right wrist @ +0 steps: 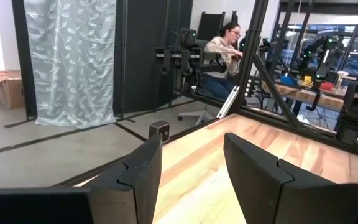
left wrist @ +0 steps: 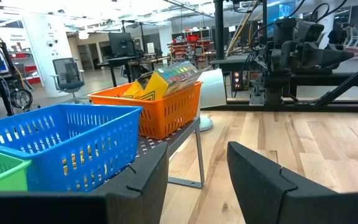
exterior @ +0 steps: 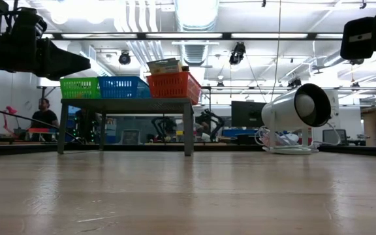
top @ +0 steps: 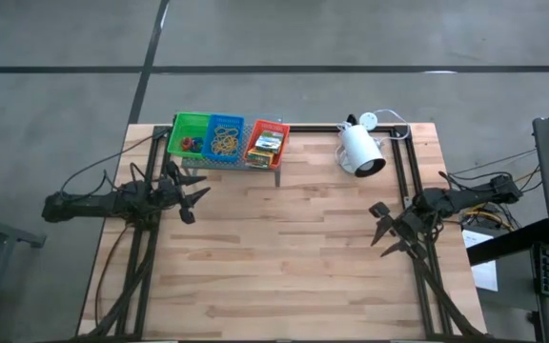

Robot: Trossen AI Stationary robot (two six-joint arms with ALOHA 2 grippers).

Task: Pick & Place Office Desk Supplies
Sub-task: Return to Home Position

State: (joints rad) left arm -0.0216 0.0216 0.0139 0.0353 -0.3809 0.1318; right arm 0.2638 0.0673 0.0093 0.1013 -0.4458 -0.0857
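The green tray (top: 190,135), the blue tray (top: 224,139) and the red-orange tray (top: 266,145) have grid-pattern walls. The lamp (top: 361,151) is white; the surface (top: 284,248) is pale striped wood.

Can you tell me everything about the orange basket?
The orange basket is a small plastic tray with slotted, see-through walls that lean outward toward the rim. It stands upright on the right end of the grey metal shelf, close beside the blue basket, near the table's far edge. Printed green-and-yellow card boxes lie inside it and stick up above its rim. Nothing is holding it.
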